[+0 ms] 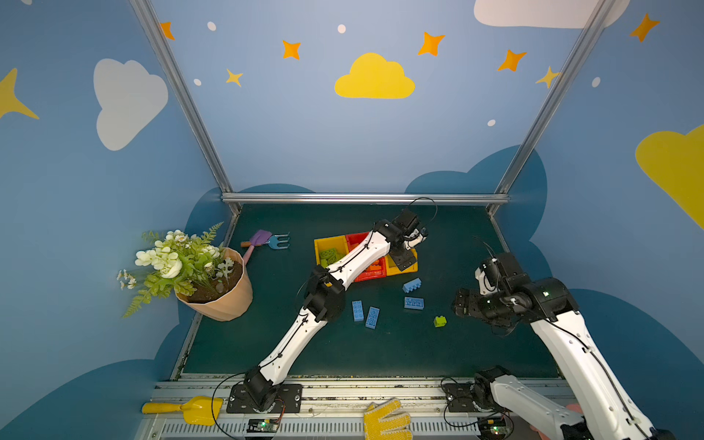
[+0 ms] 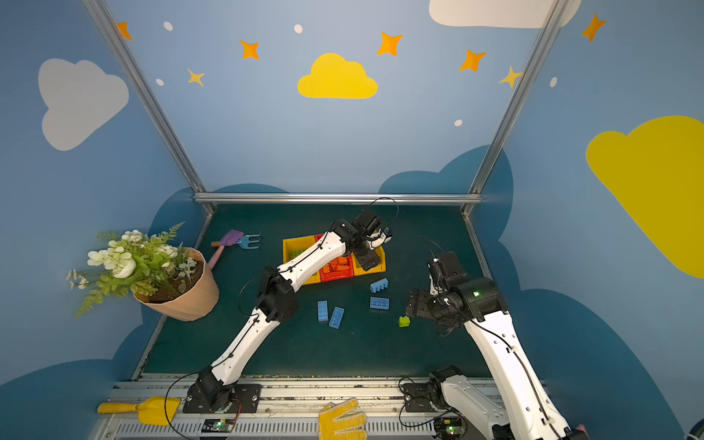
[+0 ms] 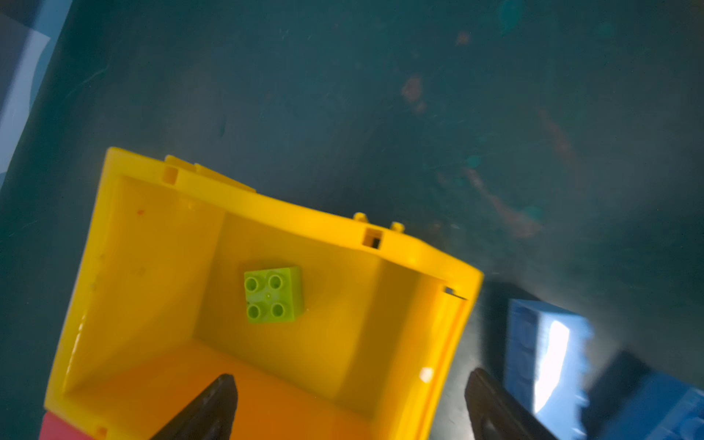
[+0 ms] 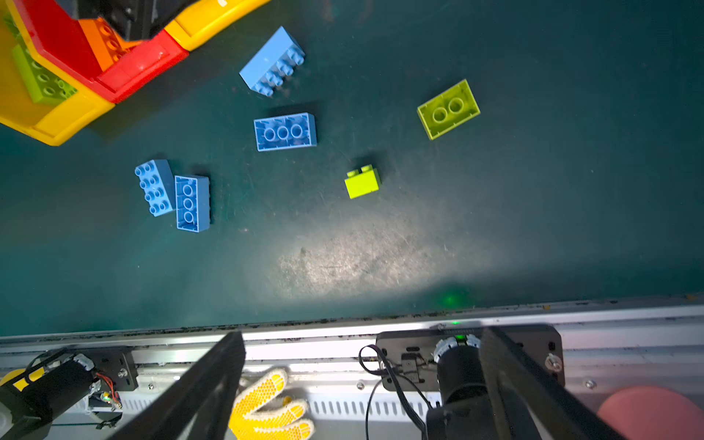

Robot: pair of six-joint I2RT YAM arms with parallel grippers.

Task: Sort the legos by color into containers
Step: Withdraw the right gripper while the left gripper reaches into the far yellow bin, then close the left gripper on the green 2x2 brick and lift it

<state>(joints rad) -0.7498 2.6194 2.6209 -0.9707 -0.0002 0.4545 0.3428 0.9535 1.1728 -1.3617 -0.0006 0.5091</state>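
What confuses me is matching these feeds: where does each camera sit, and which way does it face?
Top views: high over the near edge, facing down and back; both arms show.
Left wrist: down into a yellow bin; open left gripper shows.
Right wrist: down at loose bricks, toward the rail; open right gripper shows.
Right wrist and top views share the small green brick.

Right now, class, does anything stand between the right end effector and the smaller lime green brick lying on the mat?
Nothing visible does. The smaller lime green brick lies alone on bare mat, apart from the nearest blue brick. The right end effector is open, with only mat showing between them.
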